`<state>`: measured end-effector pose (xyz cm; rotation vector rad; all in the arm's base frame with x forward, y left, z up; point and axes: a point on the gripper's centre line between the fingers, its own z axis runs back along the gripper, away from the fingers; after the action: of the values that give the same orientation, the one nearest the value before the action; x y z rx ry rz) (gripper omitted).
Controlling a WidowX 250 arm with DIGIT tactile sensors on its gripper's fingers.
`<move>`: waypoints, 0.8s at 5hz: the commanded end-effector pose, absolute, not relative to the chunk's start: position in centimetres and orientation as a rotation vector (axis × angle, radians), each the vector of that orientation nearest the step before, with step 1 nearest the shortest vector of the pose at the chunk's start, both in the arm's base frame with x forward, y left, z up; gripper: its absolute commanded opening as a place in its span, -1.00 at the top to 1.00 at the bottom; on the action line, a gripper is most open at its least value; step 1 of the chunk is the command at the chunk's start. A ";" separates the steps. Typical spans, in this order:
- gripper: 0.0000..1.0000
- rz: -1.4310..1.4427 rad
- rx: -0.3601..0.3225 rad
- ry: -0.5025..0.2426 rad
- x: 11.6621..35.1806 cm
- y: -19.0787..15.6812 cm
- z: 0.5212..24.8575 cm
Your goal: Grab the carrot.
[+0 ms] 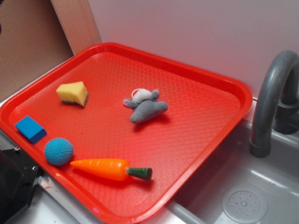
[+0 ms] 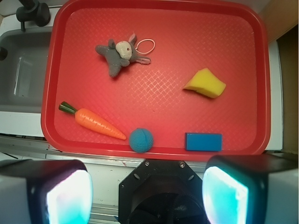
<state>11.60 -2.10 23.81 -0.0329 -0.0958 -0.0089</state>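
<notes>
The carrot (image 1: 110,169) is glossy orange with a dark green stub. It lies flat near the front edge of the red tray (image 1: 196,130), its tip almost touching a blue ball (image 1: 59,151). The wrist view has the carrot (image 2: 93,122) at the tray's lower left, stub pointing up-left. My gripper (image 2: 147,191) hangs high above, short of the tray's near rim and well apart from the carrot. It is open, its two pale pads far apart with nothing between them. No gripper shows in the exterior view.
On the tray (image 2: 187,42) also lie a blue ball (image 2: 141,140), a blue block (image 2: 203,142), a yellow sponge wedge (image 2: 205,84) and a grey plush animal (image 2: 120,54). A grey sink (image 1: 243,196) with a faucet (image 1: 271,102) adjoins the tray.
</notes>
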 end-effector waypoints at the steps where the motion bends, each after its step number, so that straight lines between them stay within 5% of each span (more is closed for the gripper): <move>1: -1.00 -0.009 -0.033 -0.096 11.6 -2.1 23.8; 4: -1.00 -0.582 0.052 -0.144 14.1 -2.9 24.6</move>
<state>13.79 -2.63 23.58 0.0442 -0.1125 -0.5834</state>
